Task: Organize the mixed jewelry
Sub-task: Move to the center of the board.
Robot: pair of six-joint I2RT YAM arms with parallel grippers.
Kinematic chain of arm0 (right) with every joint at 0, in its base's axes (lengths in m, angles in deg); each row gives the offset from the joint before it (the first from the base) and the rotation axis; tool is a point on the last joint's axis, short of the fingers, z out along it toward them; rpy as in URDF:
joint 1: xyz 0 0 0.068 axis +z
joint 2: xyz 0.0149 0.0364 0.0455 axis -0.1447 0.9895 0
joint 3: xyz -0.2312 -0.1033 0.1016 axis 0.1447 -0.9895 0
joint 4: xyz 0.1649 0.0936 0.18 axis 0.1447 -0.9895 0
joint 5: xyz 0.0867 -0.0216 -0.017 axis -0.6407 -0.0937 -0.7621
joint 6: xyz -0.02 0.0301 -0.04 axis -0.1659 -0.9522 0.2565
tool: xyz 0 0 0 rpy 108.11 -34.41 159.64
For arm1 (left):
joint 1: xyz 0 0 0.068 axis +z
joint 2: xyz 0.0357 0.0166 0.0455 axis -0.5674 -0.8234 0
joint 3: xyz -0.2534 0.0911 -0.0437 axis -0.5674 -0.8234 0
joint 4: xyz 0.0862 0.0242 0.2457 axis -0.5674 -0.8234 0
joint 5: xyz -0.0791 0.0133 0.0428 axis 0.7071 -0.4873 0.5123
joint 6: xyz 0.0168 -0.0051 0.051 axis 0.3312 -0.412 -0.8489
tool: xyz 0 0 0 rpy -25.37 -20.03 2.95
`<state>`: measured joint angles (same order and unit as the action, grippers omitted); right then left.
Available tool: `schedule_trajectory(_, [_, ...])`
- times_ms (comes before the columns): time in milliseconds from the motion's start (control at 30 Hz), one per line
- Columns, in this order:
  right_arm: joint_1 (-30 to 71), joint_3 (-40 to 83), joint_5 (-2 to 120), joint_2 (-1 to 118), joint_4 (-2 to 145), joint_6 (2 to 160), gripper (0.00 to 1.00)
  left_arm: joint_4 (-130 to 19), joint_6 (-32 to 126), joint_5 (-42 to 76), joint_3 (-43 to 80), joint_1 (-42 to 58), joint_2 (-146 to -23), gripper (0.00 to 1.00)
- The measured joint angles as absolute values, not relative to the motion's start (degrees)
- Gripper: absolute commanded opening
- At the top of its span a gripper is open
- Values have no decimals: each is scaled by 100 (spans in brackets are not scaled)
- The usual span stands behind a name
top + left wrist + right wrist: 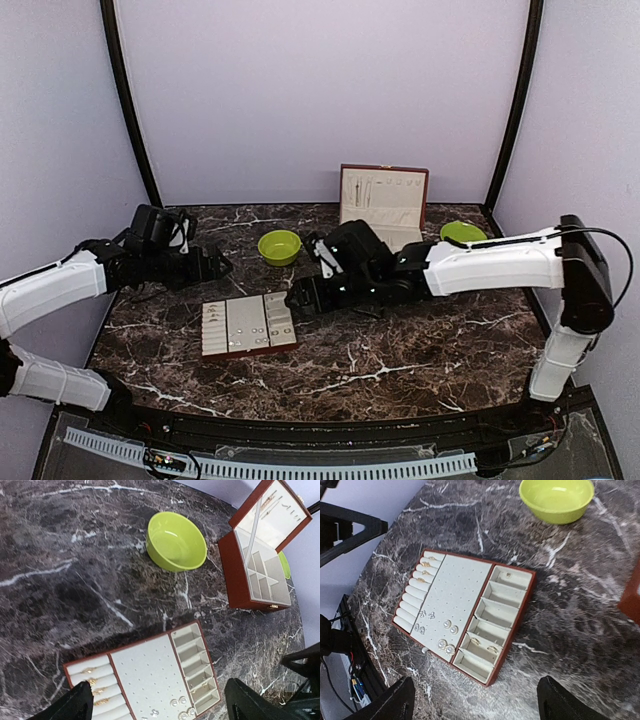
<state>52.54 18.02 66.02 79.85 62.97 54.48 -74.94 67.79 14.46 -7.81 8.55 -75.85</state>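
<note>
No readable text anywhere in view — labels; brands; numbers

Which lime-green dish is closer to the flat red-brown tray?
The deep lime-green bowl, just behind the cream-lined tray. The shallow lime-green plate lies farther off, right of the open hinged red-brown box.

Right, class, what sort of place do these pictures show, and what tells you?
Probably a robot lab booth: plain lilac walls enclose a marble-pattern table, with the left arm and right arm based at its near edge.
</note>
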Motion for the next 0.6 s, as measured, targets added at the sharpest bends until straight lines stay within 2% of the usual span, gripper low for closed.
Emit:
schedule_trajectory(167, [4983, 1254, 7105, 6632, 5952, 5405, 86, -7527, 6104, 1628, -530, 1526, -7596, 94])
schedule_trajectory(300, [4253, 476, 7365, 5716, 5655, 5254, 86, -7507, 5665, 1929, -525, 2140, -7596, 94])
schedule_trajectory(433, [3447, -270, 7470, 5058, 5215, 5177, 87, -7216, 5245, 2211, -635, 2645, -7519, 94])
schedule_trajectory(600, [2472, -602, 7308, 4772, 4973, 5280, 82, -6980, 4954, 2395, -770, 2997, -7292, 94])
